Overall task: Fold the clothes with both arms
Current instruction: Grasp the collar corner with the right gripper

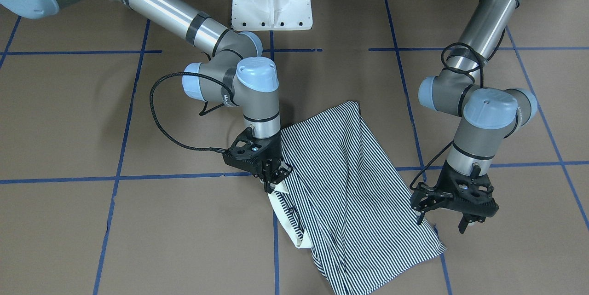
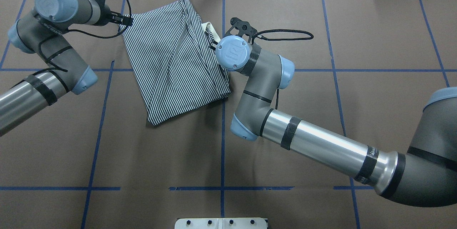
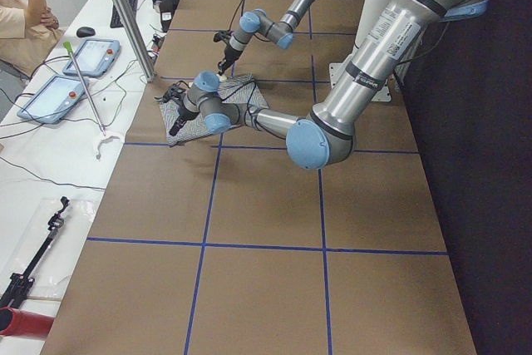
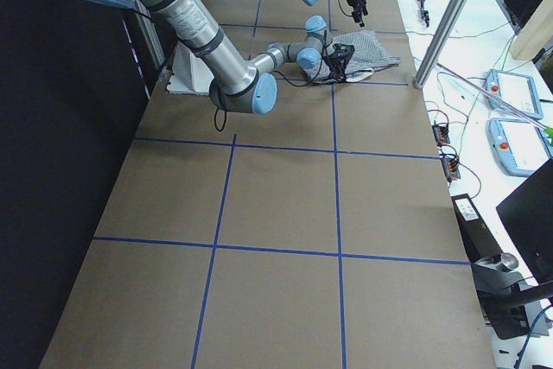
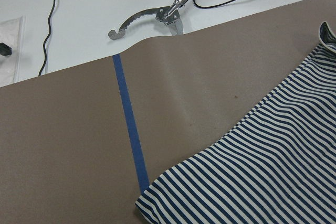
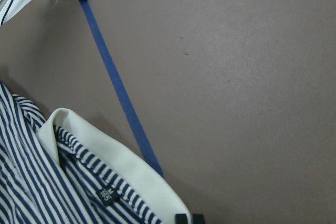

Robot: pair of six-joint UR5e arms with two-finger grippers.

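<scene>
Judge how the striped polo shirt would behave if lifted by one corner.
Probably floppy: the polo shirt lies flat with soft creases and folded layers, so it would likely drape and sag. It looks thin, so it is likely light. Pushed, it may bunch on the table cover rather than slide whole.

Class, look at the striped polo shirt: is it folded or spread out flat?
Folded. The polo shirt lies as one oblong panel with overlapping layers, no sleeves sticking out, and its white collar at one edge.
</scene>
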